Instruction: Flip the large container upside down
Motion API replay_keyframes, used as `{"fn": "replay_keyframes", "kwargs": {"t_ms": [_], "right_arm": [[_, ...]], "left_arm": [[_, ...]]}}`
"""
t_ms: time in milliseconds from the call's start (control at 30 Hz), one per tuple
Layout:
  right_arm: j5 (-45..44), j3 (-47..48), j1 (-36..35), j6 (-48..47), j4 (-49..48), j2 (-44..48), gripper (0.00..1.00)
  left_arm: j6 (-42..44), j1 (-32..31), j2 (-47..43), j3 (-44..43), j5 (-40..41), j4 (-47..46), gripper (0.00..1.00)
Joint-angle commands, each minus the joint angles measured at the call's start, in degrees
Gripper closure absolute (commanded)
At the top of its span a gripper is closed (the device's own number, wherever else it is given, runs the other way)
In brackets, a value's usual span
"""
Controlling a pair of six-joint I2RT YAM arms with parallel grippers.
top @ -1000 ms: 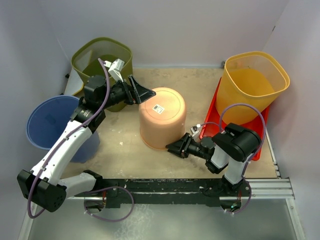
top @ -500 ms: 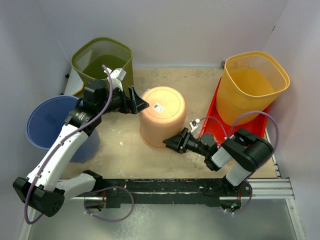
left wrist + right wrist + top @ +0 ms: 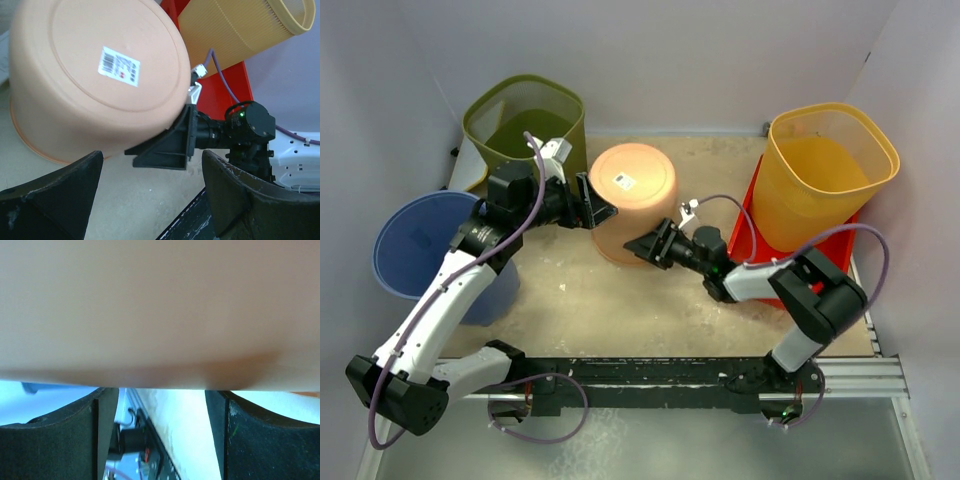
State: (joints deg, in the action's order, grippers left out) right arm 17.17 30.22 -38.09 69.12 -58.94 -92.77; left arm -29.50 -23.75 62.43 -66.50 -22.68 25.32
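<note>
The peach round container [image 3: 630,195] stands bottom up on the table, a barcode label on its base. It also fills the upper left of the left wrist view [image 3: 95,75] and the top of the right wrist view [image 3: 160,305]. My left gripper [image 3: 592,205] is open and empty at the container's left side; its fingers [image 3: 50,195] frame bare table. My right gripper [image 3: 645,246] is open, its fingertips against the container's lower front-right wall; its black finger [image 3: 167,145] shows under the container's edge in the left wrist view. Neither gripper holds anything.
An olive bin [image 3: 525,125] stands at the back left. A blue bucket [image 3: 425,245] is at the left, under my left arm. A yellow bin [image 3: 825,165] stands on a red tray [image 3: 740,240] at the right. A metal rail [image 3: 700,375] runs along the front edge.
The peach container has slid back and to the left. My right arm has stretched forward after it, fingers at its wall. My left gripper has drawn back slightly.
</note>
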Motion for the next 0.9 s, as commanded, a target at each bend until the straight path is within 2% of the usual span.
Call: {"fn": "replay_keyframes", "kwargs": {"t_ms": [0, 167, 233, 333, 433, 567, 667, 867], "right_arm": [[-6.3, 9.5, 1.5, -2.0, 2.9, -5.7, 0.28], [-8.5, 13.6, 2.3, -3.9, 8.6, -5.2, 0.28], [-10.6, 13.0, 2.3, -7.2, 15.3, -1.7, 0.28], [-14.9, 9.3, 2.4, -12.3, 23.3, 6.2, 0.27], [-19.9, 7.0, 2.4, -18.4, 36.2, 17.3, 0.26], [-28.1, 6.1, 2.4, -25.6, 54.1, 32.5, 0.22], [-34.6, 8.1, 2.6, -31.2, 64.9, 41.7, 0.19], [-47.1, 17.8, 2.6, -37.6, 80.5, 49.7, 0.18]], "left_arm": [[-1.3, 0.2, -2.3, 1.1, -1.2, -3.7, 0.23], [-1.7, 0.2, -2.6, 3.0, -1.7, -4.3, 0.23], [-1.4, 0.1, -2.6, 4.1, -0.8, -4.4, 0.23], [-1.6, 0.0, -2.3, 6.1, 0.4, -6.0, 0.23], [-2.2, -0.7, -0.9, 7.6, 1.8, -8.2, 0.23], [-2.1, -6.6, 2.9, 8.3, 5.8, -11.9, 0.23], [-2.6, -10.8, 7.2, 8.0, 8.4, -16.3, 0.23], [-3.3, -11.2, 14.6, 6.4, 14.1, -25.0, 0.24]]}}
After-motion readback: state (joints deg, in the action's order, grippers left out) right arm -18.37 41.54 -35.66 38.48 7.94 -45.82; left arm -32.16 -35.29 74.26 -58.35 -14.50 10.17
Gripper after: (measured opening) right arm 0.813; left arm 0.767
